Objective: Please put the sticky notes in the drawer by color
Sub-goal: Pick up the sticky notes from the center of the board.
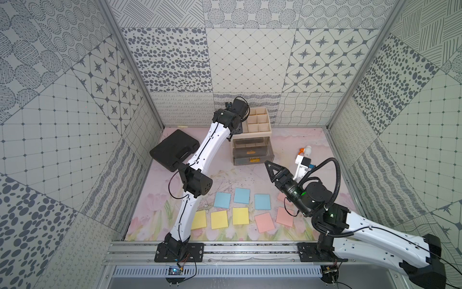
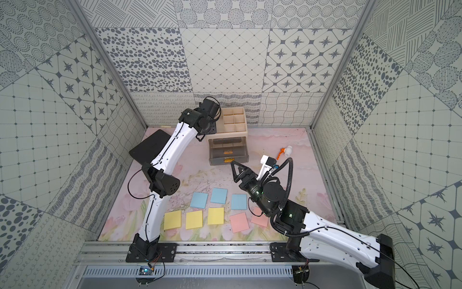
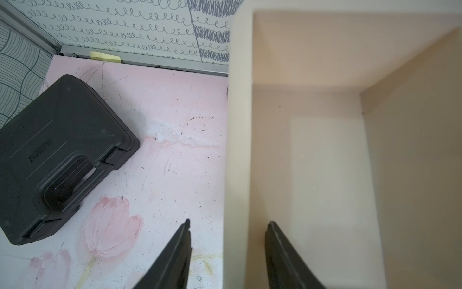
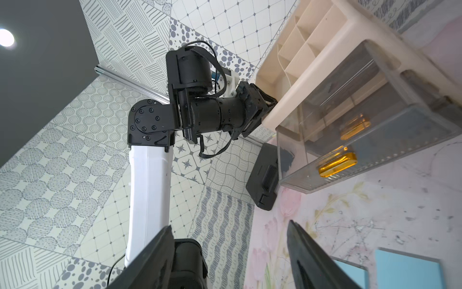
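In a top view I see the sticky notes in rows on the surface, near the drawer. Left wrist: my left hand stands parted astride the drawer's wall. Right wrist: my right hand gapes wide, empty.

Both top views hang high overhead and look down on the whole cell, so they're nearly the same shot. Left wrist cam sits right behind the left gripper, super close on the drawer rim between its fingers, black case beyond. Right wrist cam looks from low past the right gripper at the same drawer and case.
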Controlling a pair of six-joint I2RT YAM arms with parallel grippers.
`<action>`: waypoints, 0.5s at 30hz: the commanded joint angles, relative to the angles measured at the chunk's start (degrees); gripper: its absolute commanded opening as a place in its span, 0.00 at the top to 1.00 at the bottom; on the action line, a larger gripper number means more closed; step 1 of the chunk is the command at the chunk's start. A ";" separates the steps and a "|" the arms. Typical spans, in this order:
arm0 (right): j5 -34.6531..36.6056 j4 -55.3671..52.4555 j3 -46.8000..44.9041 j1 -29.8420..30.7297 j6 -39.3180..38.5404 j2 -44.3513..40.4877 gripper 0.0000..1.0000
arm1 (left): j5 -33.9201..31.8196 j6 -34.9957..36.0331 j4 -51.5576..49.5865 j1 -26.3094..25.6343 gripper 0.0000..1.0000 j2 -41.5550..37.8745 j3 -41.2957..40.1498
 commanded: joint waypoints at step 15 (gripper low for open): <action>4.65 -72.66 16.90 2.61 9.64 10.22 0.25 | 16.89 3.47 3.73 7.03 0.27 -11.20 -5.19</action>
